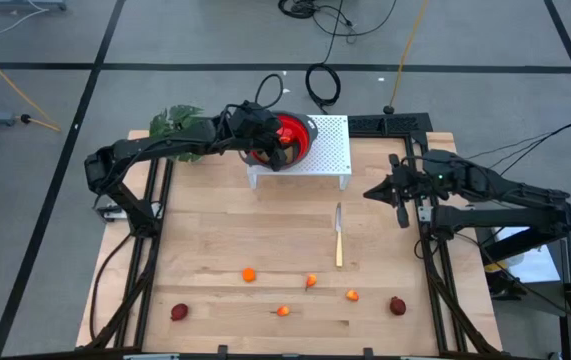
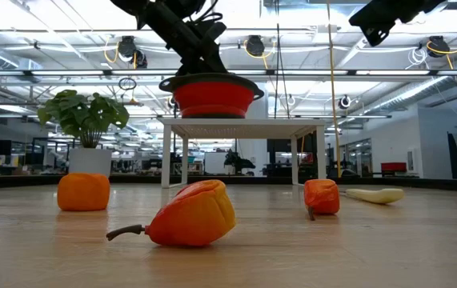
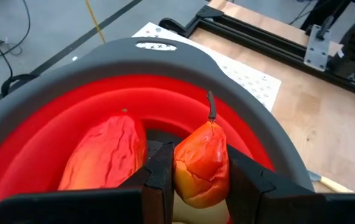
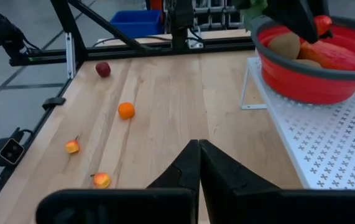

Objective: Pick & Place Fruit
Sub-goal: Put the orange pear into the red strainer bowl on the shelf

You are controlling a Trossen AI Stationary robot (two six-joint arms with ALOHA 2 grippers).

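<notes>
Pale wooden planks make up the worktop (image 1: pixel 265 240), ringed by a dark frame, with an open hall of ceiling lights beyond it in the low view.

Starting at the left gripper (image 3: pixel 197 177): its dark fingers (image 3: pixel 158 168) pinch a small red-yellow toy fruit with a dark stem (image 3: pixel 202 163), held just above the inside of a red collapsible bowl with a grey rim (image 3: pixel 133 68). A larger red-orange oblong fruit (image 3: pixel 102 155) already lies in that bowl, beside the held one. The bowl stands on a small white perforated stand (image 1: pixel 330 150) at the far side of the worktop, with a leafy green plant (image 1: pixel 175 122) just beside the left arm.

The step in hand looks like the drop: the fruit is over the bowl and not yet let go. The next move calls for spreading the fingers so it falls clear of the rim, then lifting straight out and going for another piece.

Several remain at the near side: a round orange fruit (image 1: pixel 249 274), small orange-yellow ones (image 1: pixel 310 281) (image 1: pixel 283 311) (image 1: pixel 352 295), and two dark-red ones (image 1: pixel 179 312) (image 1: pixel 397 306). A slim pale knife (image 1: pixel 339 235) lies between them and the stand.

The right gripper (image 4: pixel 198 163) waits over the right edge, its fingers pressed together on nothing.
</notes>
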